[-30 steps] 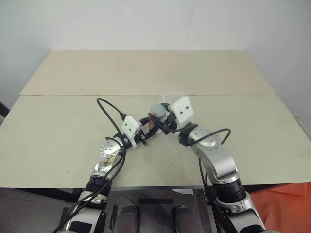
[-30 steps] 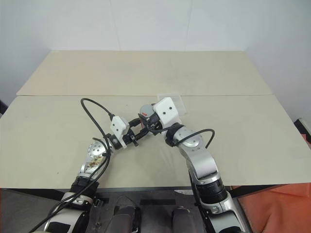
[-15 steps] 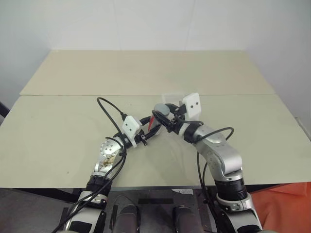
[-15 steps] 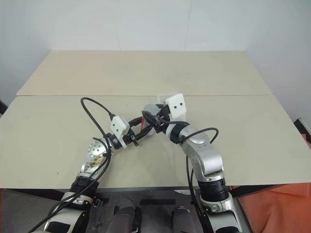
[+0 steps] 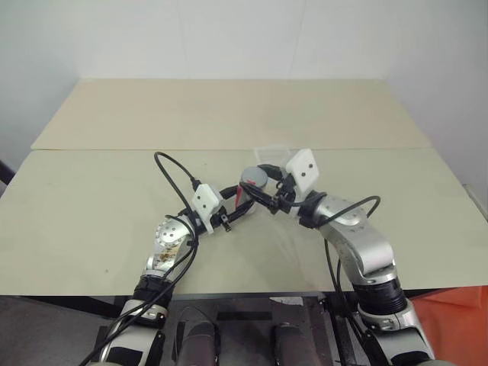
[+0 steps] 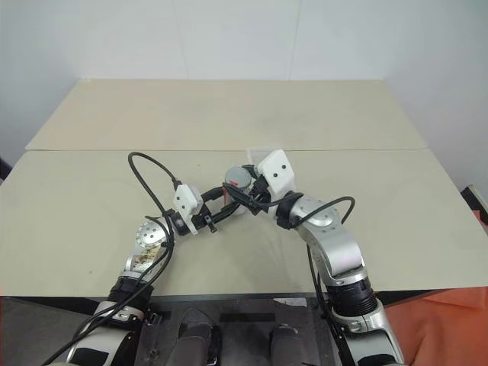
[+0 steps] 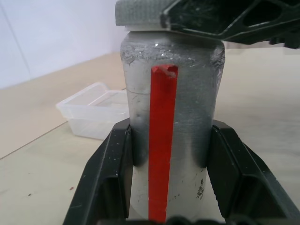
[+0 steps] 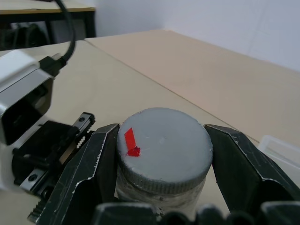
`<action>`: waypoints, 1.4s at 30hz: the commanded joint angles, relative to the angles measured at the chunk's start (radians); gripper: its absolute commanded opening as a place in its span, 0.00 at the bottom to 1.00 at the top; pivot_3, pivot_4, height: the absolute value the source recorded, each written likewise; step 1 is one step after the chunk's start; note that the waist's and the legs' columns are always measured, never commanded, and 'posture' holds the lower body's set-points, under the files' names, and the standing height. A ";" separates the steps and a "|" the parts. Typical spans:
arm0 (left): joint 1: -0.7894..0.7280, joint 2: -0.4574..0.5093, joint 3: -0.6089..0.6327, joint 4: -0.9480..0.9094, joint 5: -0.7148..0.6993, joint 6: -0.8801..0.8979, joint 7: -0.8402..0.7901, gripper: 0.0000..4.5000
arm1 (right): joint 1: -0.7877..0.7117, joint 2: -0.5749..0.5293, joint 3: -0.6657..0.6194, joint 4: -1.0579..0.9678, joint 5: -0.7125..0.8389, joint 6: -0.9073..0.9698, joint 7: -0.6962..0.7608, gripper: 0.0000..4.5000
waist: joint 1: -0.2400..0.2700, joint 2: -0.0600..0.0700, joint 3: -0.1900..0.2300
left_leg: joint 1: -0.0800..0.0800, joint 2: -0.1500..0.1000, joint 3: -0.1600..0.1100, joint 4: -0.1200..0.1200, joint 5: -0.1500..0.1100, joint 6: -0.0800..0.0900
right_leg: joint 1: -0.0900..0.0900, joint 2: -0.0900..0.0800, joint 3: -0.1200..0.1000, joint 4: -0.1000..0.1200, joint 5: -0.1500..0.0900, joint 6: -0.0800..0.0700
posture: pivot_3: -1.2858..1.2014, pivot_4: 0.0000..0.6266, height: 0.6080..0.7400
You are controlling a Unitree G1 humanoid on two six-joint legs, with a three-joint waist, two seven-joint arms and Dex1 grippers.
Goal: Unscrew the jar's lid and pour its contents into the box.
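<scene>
surface: beige table (image 5: 91, 206) | on it: clear box (image 5: 272, 152), apparently empty

left gripper (image 7: 169, 178) clamped, right gripper (image 8: 161, 161) clamped

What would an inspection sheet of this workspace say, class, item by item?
Surface: beige table, two boards joined by a seam.
Job's things: jar upright, held above the table; lid on the jar; box on the table beyond, looks empty.
Clutter: nothing seen.
Grippers: left gripper shut on the jar's body; right gripper shut on the lid.
Cables: black cable looping from the left wrist.
Surroundings: white wall behind; orange fabric right.
</scene>
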 commanded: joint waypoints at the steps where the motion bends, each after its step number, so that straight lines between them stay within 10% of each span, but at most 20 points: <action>1: 0.001 -0.001 -0.017 -0.008 -0.010 0.001 -0.027 0.42 | -0.039 -0.008 0.006 -0.031 0.041 -0.077 0.083 0.62 | 0.000 0.000 0.000 | 0.000 0.000 0.000 0.000 0.000 0.000 | 0.000 0.000 0.000 0.000 0.000 0.000 | 0.52 0.24 1.00; 23: 0.050 0.021 -0.072 -0.078 -0.051 0.033 -0.170 0.42 | -0.113 -0.109 -0.035 0.091 0.113 -0.132 0.383 0.62 | 0.002 0.000 0.000 | 0.000 0.000 0.000 0.000 0.000 0.000 | 0.000 0.000 0.000 0.000 0.000 0.000 | 0.52 0.24 1.00; 42: 0.063 0.027 -0.043 -0.128 -0.070 0.051 -0.108 0.42 | -0.113 -0.147 -0.194 0.076 0.093 -0.041 0.086 0.62 | 0.005 0.000 0.000 | 0.000 0.000 -0.001 0.000 0.000 0.000 | 0.000 0.000 0.000 0.000 0.000 0.000 | 0.52 0.24 1.00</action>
